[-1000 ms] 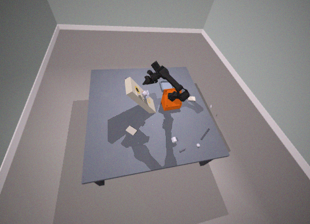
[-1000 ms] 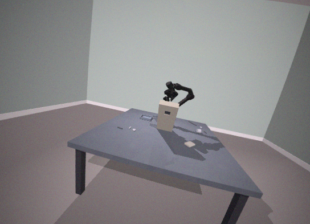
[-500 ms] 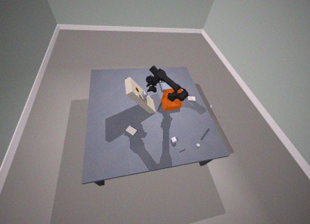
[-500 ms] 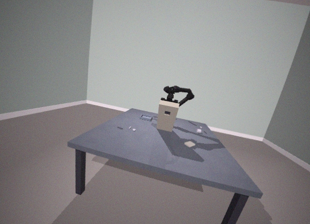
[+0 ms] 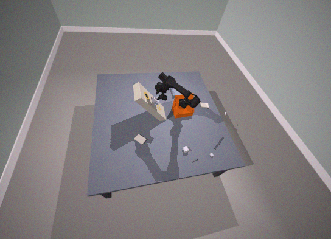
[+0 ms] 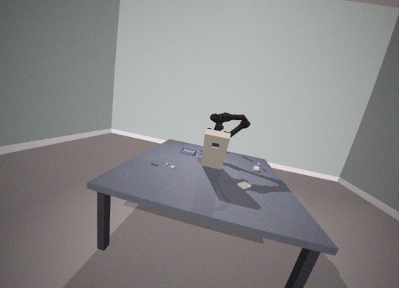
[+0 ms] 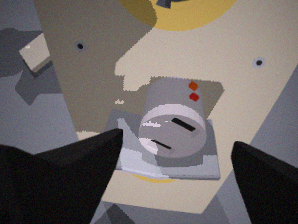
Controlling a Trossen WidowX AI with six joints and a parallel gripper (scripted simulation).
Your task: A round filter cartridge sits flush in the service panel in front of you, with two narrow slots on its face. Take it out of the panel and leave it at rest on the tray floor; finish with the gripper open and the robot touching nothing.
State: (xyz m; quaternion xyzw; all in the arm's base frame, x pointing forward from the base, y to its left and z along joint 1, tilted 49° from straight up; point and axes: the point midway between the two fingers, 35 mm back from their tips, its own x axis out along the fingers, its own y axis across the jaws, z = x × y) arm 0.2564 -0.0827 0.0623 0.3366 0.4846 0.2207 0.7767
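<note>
The round pale grey cartridge (image 5: 154,100) (image 7: 172,132) is out of its hole. It lies on a grey ledge (image 7: 195,171) on the front of the beige service panel (image 5: 137,91) (image 6: 214,157) (image 7: 240,55). Two dark slots on its face and two red-orange marks on its side show in the wrist view. My gripper (image 7: 177,143) is open and empty in front of the panel, one finger to each side of the cartridge in the wrist view; contact cannot be seen. The tray (image 5: 173,92) (image 6: 188,153) stands on the table, partly behind the arm in the top view.
The yellow ring (image 7: 195,21) around the panel's hole is at the wrist view's top edge. The orange robot base (image 5: 183,110) stands beside the panel. A beige block (image 5: 140,139) (image 6: 244,185) (image 7: 36,54), a white block (image 5: 185,149) (image 6: 256,168) and dark sticks (image 5: 219,143) lie on the table.
</note>
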